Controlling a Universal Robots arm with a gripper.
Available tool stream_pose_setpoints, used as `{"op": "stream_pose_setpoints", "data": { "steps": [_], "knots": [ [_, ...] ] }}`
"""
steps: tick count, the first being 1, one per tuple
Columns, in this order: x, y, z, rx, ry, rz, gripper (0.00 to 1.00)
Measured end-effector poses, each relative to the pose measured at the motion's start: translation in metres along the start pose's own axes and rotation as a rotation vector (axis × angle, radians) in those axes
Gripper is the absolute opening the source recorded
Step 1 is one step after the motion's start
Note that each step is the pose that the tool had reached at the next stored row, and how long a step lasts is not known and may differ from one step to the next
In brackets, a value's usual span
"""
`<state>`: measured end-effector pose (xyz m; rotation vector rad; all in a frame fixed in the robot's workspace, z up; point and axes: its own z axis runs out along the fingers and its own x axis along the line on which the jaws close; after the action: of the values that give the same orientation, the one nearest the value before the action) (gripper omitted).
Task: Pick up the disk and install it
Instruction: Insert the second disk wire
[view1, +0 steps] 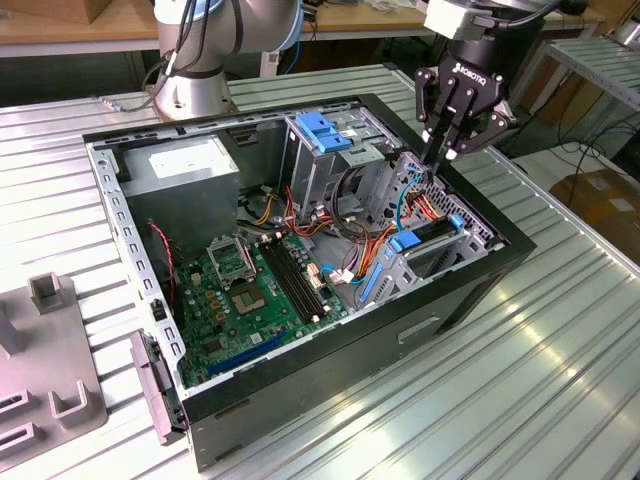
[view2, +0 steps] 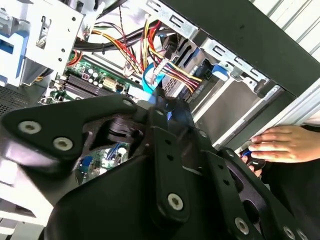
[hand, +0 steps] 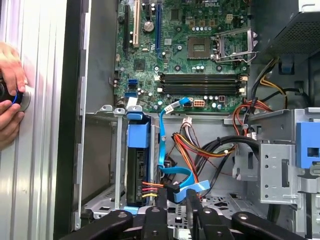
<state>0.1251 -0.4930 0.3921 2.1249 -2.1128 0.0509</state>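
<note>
In the exterior view, an open black computer case (view1: 300, 270) lies on its side on a ribbed metal desk (view1: 560, 350). The arm's black pincer (view1: 447, 152) hangs over the corner of the case toward the exterior view's right, its fingers drawn close together and pointing down into the bundle of red, yellow and blue cables. Just below it, the disk (view1: 425, 238) sits on edge in a bay at that same corner, its blue carrier bracket showing at the ends of a dark slab. A metal drive cage with a blue latch (view1: 325, 132) stands near the far wall, a grey power supply (view1: 190, 165) fills the far corner toward the exterior view's left, and the green motherboard (view1: 245, 290) covers the floor of the case.

In the second wrist view, the black linkage of the pincer (view2: 162, 107) takes up the foreground, its tips narrow and reaching among the cables; whether they grip anything cannot be told here. A person's hand (view2: 282, 145) rests on the desk just outside the case wall.

In the first wrist view, the disk (hand: 137, 160) stands seated in its bay beside the case wall, its blue bracket on the end nearest the motherboard (hand: 190, 50). The pincer's fingers (hand: 161, 197) rise near a flat blue cable (hand: 180, 175), beside the disk but not touching it. A hand (hand: 10, 95) holds a small round object on the desk outside the case.
</note>
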Motion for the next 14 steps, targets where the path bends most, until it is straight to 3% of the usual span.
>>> {"op": "stream_pose_setpoints", "data": {
  "steps": [1,9,10,14],
  "knots": [
    [-0.0008,-0.0001,0.0006,0.0,0.0003,0.0,0.3],
    [-0.0062,-0.001,0.0118,0.0002,0.0002,-0.001,0.3],
    [-0.0064,-0.0011,0.0126,0.0003,0.0003,-0.001,0.22],
    [-0.0066,-0.0012,0.0144,0.0003,0.0027,0.0,0.21]
  ]
}}
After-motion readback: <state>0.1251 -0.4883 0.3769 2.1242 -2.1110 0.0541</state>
